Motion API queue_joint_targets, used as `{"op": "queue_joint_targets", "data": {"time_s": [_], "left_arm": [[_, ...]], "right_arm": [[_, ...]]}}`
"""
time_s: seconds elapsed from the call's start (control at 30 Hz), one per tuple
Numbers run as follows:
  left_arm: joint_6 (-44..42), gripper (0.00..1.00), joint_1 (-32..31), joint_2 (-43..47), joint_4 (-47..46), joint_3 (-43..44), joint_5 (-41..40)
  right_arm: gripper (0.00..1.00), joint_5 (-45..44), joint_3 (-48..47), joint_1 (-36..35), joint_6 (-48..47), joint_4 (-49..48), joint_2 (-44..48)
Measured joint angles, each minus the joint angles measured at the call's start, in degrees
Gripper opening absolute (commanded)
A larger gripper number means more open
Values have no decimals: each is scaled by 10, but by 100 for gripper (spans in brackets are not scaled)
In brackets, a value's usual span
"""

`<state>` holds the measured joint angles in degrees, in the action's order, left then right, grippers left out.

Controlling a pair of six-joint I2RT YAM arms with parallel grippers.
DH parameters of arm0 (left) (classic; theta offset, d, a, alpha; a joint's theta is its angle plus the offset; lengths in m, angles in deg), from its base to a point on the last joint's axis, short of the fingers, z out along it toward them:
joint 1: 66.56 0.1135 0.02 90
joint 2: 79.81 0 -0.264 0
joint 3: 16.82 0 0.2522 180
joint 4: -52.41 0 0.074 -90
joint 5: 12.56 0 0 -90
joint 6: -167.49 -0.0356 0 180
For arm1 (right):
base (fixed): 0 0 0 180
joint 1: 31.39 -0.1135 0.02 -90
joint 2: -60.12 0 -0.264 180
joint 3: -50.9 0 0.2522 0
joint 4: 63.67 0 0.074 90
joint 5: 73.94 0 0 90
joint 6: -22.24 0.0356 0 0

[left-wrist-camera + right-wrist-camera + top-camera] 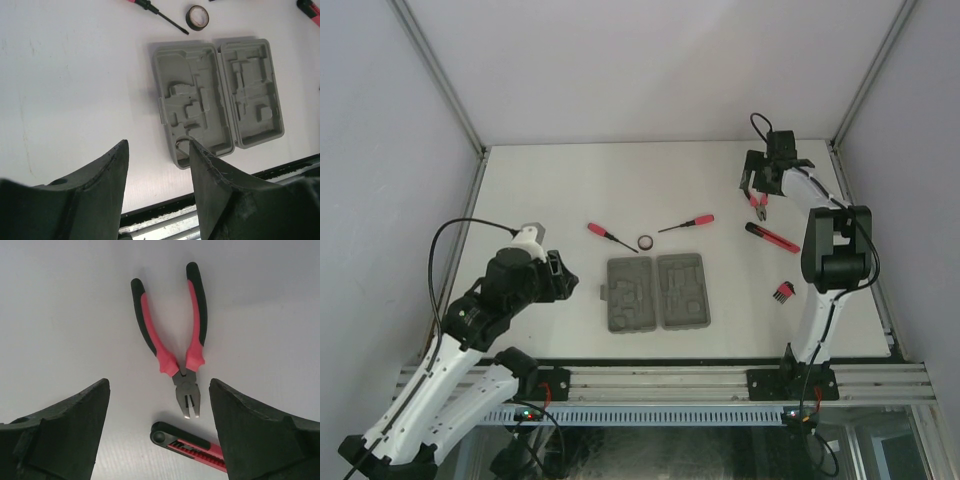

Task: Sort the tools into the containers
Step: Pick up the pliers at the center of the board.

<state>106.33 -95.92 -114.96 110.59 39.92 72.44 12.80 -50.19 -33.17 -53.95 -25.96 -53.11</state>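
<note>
The pliers [181, 371] lie flat on the table, at about 1 o'clock from the grey case [657, 291], with their handles splayed. They are probably stiff, weighty steel with grippy sleeves, best taken across the pivot. The right gripper [159, 385] hovers above them, jaws wide apart and empty. Its wrist view shows a slim red-black tool [187, 445] at 6 o'clock, just beside the nose. The left wrist view shows the case's bare recesses. The left gripper [158, 145] is apart, holding nothing.
</note>
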Motion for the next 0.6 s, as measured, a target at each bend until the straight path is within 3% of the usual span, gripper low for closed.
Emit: {"op": "queue_joint_targets", "data": {"time_s": [0.6], "left_arm": [[-11,56,8,-30,-36,-1,29]], "right_arm": [[78,21,-177,12,-100,134,-147]]}}
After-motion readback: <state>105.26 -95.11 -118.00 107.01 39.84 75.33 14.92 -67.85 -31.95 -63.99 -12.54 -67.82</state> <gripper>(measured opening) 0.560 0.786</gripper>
